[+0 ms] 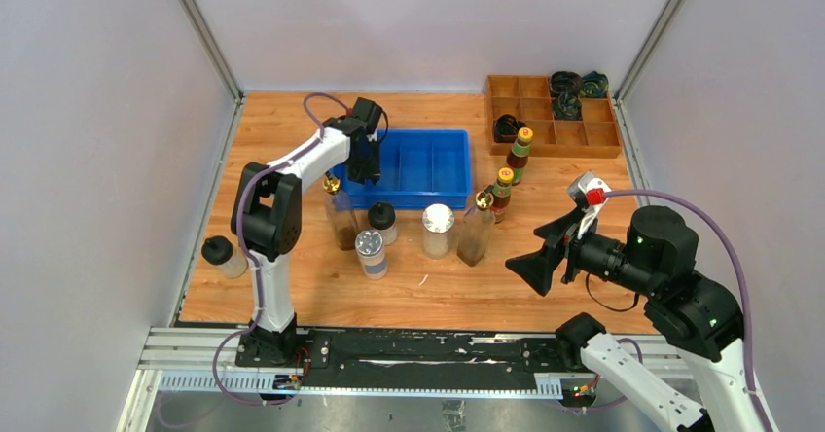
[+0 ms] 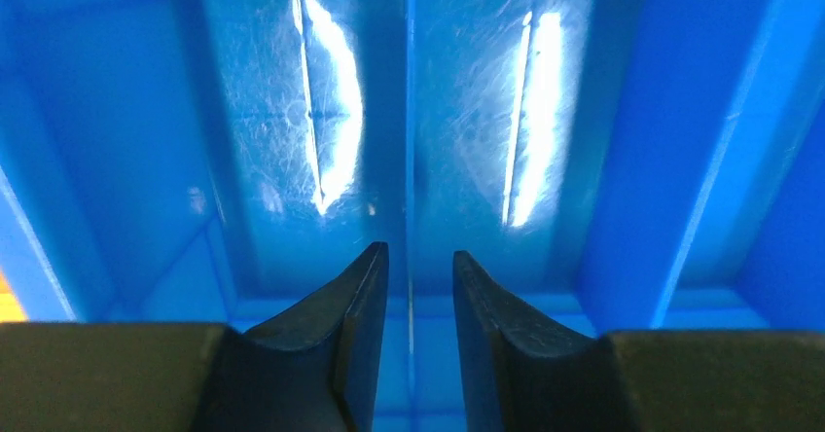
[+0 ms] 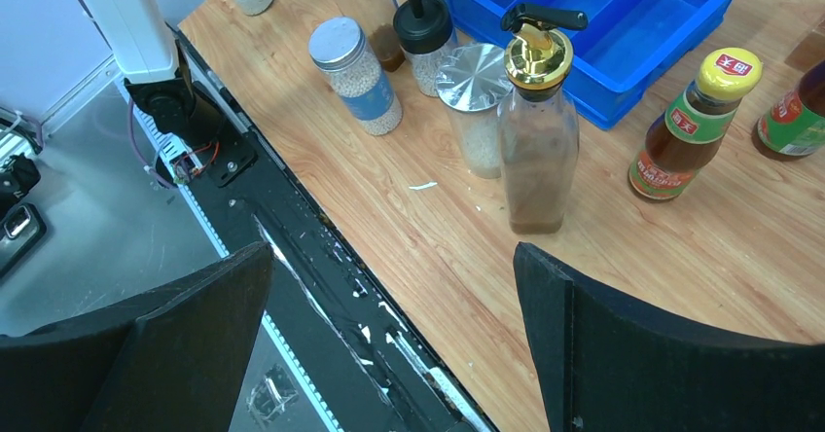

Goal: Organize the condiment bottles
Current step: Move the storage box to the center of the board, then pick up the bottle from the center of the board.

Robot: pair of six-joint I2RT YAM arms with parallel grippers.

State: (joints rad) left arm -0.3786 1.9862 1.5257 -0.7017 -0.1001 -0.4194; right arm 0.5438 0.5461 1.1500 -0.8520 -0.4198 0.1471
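I'm hovering left gripper (image 2: 418,252), slightly parted, inside blue plastic divided bin (image 1: 418,199) | right gripper (image 3: 391,252) gaping | eight condiment bottles (image 1: 438,230) waiting outside.

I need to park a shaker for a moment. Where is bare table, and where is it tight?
Bare wood runs along the near edge, in front of the blue-labelled shaker and right cruet, and behind the blue bin. Crowded: the bottle row just before the bin, left cruet to nearer sauce bottle.
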